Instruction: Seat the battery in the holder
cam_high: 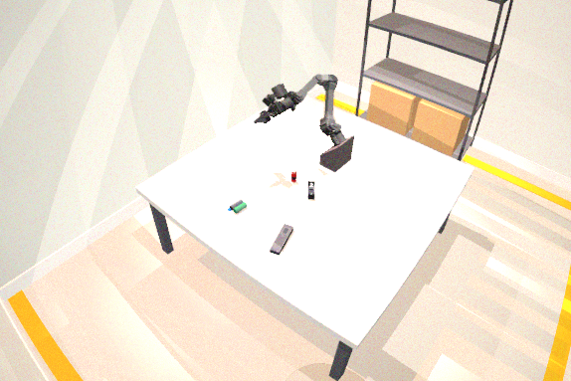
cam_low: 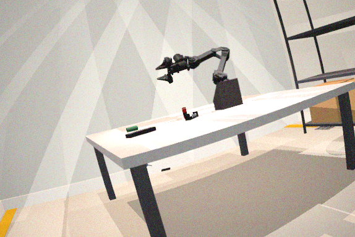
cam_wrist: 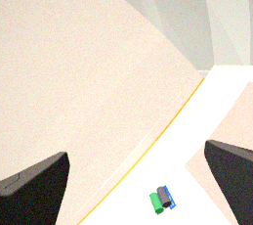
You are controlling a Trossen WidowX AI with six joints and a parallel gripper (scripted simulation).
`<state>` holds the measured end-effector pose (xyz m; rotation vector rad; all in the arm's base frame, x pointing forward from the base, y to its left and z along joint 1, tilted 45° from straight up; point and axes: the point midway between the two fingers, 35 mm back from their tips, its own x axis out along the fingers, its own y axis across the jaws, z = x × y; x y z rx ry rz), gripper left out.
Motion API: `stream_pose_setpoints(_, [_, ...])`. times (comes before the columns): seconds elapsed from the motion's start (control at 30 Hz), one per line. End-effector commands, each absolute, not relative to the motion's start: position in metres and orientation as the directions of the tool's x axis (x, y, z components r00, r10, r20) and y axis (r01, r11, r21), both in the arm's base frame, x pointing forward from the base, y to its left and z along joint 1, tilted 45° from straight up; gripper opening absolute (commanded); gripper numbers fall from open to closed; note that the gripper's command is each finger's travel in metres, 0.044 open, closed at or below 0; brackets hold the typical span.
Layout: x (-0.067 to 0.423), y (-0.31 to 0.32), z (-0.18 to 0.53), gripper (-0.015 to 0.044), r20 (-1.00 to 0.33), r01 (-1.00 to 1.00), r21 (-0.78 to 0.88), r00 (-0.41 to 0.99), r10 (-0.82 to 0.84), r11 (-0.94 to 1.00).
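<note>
The battery (cam_high: 238, 207) (cam_low: 132, 128) (cam_wrist: 160, 199) is a small red cylinder. It stands upright on the white table (cam_high: 378, 247) (cam_low: 253, 113), near the middle. A small black holder (cam_high: 310, 191) (cam_low: 191, 117) sits near the table's middle, just beside the battery. My gripper (cam_high: 262, 117) (cam_low: 160, 73) (cam_wrist: 139, 156) is open and empty. It hangs high above the table's far left edge, well away from both. In the wrist view green, grey and blue things show far below, between the fingers.
The small red battery (cam_high: 293, 177) (cam_low: 184, 111) stands just beside the holder. A flat grey bar (cam_high: 282, 239) (cam_low: 140, 132) lies near the green, grey and blue things. The arm's dark base block (cam_high: 338, 154) (cam_low: 227, 93) stands at the back. A metal shelf (cam_high: 438, 33) with cardboard boxes (cam_high: 393, 107) stands behind the table.
</note>
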<state>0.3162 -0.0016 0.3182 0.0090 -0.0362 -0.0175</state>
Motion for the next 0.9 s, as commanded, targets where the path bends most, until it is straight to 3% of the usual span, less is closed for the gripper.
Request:
stream_pose_setpoints(0.0, [0.318,-0.001,0.316,0.0374,0.023,0.019,0.017,1.0,-0.019,1.0])
stream_pose_setpoints(0.23, [0.358,0.02,0.214,0.019,-0.465,0.193,0.189,0.881,-0.085,0.963])
stream_pose_setpoints(0.43, [0.355,0.036,0.134,0.0032,-0.763,0.443,0.077,0.603,-0.234,0.893])
stream_pose_setpoints(0.47, [0.352,0.037,0.124,0.0006,-0.791,0.479,0.037,0.55,-0.267,0.877])
stream_pose_setpoints(0.6, [0.339,0.042,0.09,0.0,-0.839,0.581,-0.161,0.345,-0.42,0.798])
stream_pose_setpoints(0.77, [0.321,0.046,0.065,0.0,-0.761,0.617,-0.429,0.147,-0.632,0.66])
stream_pose_setpoints(0.87, [0.317,0.048,0.061,0.0,-0.715,0.611,-0.499,0.11,-0.691,0.614])
